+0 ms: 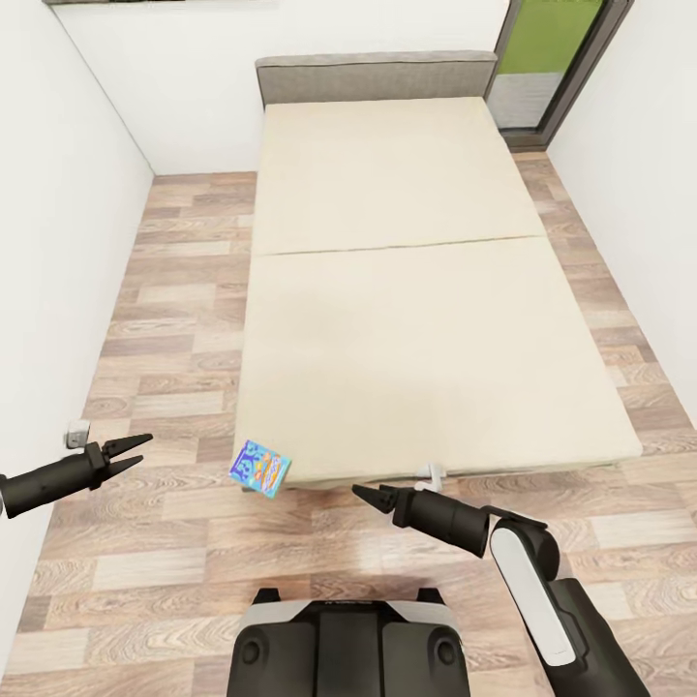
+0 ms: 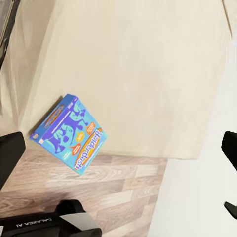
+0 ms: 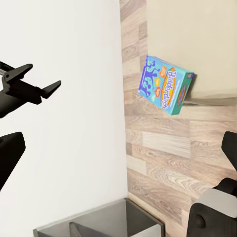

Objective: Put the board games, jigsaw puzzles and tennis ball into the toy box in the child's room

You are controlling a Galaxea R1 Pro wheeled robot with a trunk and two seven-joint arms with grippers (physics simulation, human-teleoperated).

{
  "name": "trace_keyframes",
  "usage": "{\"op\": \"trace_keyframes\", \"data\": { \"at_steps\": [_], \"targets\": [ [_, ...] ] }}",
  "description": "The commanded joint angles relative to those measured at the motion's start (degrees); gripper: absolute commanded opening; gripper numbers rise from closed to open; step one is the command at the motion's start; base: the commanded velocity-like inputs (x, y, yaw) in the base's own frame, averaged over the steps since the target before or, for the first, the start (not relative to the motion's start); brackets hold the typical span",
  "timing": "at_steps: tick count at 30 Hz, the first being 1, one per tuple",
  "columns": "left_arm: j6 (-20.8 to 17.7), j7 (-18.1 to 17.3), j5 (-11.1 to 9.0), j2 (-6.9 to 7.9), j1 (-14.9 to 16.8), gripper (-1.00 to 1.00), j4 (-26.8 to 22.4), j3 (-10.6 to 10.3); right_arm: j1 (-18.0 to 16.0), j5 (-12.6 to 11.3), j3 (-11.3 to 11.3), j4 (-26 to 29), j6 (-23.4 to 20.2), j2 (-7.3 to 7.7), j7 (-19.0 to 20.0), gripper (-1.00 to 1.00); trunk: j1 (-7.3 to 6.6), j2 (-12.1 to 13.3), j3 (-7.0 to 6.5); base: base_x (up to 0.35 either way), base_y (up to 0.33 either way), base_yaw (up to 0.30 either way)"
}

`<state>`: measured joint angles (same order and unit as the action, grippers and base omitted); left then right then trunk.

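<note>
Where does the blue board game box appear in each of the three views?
Head view: blue board game, lower left of centre, at the bed's near corner.
Left wrist view: lower left, tilted on the beige mattress.
Right wrist view: upper right.
Shared landmark: the wood plank floor.

Board game (image 1: 260, 469) on the bed's (image 1: 407, 339) near-left corner.

Blue board game (image 1: 260, 469) on bed (image 1: 407, 329)
</note>
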<state>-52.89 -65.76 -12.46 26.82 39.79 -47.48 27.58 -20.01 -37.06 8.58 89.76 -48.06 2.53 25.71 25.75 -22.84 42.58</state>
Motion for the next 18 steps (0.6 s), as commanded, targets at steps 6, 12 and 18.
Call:
{"op": "trace_keyframes", "data": {
  "at_steps": [6, 12, 18],
  "targets": [
    [-0.30, -0.39, -0.04, 0.07, -0.01, 1.00, 0.02, 0.11, -0.03, 0.11, 0.10, -0.54, -0.20, 0.02, 0.13, 1.00, 0.04, -0.08, -0.51, 0.000, 0.000, 0.029],
    [-0.30, -0.41, 0.00, -0.01, -0.11, 1.00, 0.02, 0.11, -0.03, 0.14, -0.06, -0.63, -0.20, 0.07, 0.15, 1.00, 0.04, -0.08, -1.07, -0.025, 0.000, 0.065],
    [-0.22, -0.42, 0.00, -0.08, -0.14, 1.00, 0.02, 0.15, -0.03, 0.14, -0.20, -0.63, -0.20, 0.12, 0.17, 1.00, 0.04, -0.08, -1.63, -0.011, 0.000, 0.070]
  ]
}}
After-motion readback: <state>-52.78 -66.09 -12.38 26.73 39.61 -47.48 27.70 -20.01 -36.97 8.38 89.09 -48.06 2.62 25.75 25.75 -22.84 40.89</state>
